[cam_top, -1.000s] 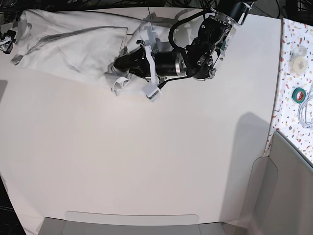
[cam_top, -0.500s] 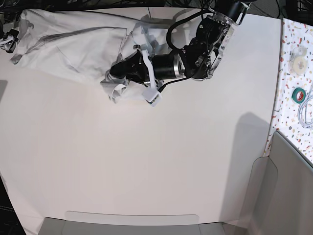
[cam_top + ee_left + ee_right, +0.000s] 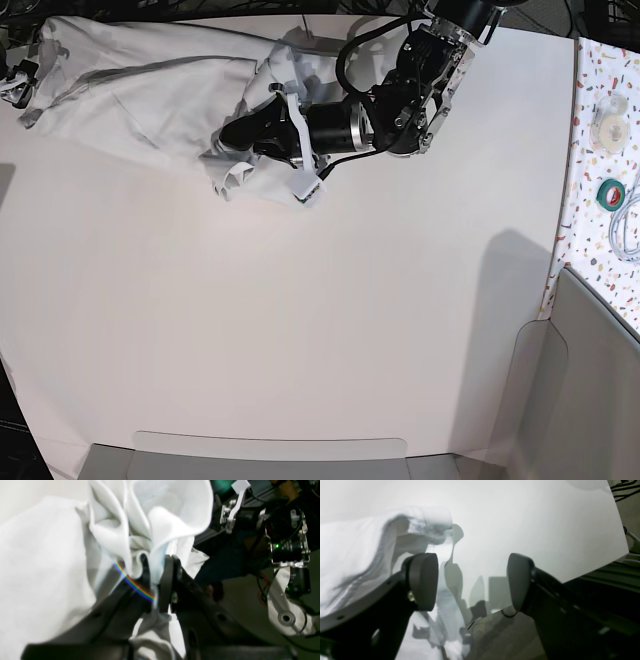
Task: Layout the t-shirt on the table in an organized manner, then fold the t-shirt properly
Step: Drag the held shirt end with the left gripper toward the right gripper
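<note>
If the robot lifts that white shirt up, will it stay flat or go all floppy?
Probably floppy: where the left tool pinches the t-shirt, the cloth bunches into soft folds instead of staying flat. It looks light too, since a small pinch gathers it. On the table it will likely drag and wrinkle rather than slide neatly.

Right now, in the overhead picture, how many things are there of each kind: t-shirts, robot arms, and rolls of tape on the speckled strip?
T-shirts: 1, the white t-shirt
Robot arms: 1 clearly seen, the left arm
Rolls of tape: 2, a pale roll and a green roll
Total: 4
</note>
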Motion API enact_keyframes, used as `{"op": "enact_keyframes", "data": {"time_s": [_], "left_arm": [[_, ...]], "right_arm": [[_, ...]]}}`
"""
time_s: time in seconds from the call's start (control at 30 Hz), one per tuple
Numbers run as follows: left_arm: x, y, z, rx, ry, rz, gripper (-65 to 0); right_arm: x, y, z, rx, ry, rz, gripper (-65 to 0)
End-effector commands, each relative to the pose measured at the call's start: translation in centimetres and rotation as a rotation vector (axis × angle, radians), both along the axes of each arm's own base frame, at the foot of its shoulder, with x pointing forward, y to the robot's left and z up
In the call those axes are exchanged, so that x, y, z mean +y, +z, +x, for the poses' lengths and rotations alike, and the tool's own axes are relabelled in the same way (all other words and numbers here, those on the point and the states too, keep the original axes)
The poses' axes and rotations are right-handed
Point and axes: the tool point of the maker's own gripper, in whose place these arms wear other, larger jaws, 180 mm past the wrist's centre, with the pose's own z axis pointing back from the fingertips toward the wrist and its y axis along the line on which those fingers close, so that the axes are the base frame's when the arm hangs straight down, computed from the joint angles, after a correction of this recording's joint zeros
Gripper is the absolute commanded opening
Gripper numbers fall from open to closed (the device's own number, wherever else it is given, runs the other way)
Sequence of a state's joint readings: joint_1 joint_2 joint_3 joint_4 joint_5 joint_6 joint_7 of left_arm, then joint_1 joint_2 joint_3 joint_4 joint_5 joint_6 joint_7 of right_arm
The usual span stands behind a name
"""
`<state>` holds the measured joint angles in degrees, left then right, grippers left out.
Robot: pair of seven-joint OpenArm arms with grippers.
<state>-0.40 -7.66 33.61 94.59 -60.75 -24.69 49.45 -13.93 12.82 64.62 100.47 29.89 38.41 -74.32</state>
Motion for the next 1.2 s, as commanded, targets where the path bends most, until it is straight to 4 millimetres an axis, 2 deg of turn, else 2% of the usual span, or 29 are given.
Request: {"op": "enact_keyframes", "data": {"time_s": [0.0,0.27,0.43,0.83,0.93,1.07,1.17], "left_arm": [[-0.7,1.1,0.0,-0.011,-0.012,-0.046,-65.0],[-0.9,0.8,-0.3,-0.003,-0.022,-0.045,-65.0],[-1.1,1.5,0.5,-0.034,-0.025,-0.046,-65.0],[-1.3,1.6,0.5,-0.035,-0.028,-0.051,-64.7],[-2.1,1.5,-0.7,-0.031,-0.068,-0.052,-56.7],[-2.7,1.8,-1.1,-0.031,-0.082,-0.064,-40.5],[-2.9,2.2,-0.9,-0.034,-0.063,-0.087,-35.6]], "right_arm": [[-0.7,1.2,0.6,-0.026,0.012,-0.038,-22.5],[-0.7,1.2,0.6,-0.026,0.012,-0.038,-22.5],[-0.7,1.2,0.6,-0.026,0.012,-0.038,-22.5],[-0.7,1.3,0.6,-0.028,0.012,-0.038,-22.5],[-0.7,1.3,0.6,-0.028,0.012,-0.038,-22.5],[-0.7,1.3,0.8,-0.032,0.012,-0.038,-22.5],[-0.7,1.3,0.8,-0.035,0.011,-0.037,-22.5]]}}
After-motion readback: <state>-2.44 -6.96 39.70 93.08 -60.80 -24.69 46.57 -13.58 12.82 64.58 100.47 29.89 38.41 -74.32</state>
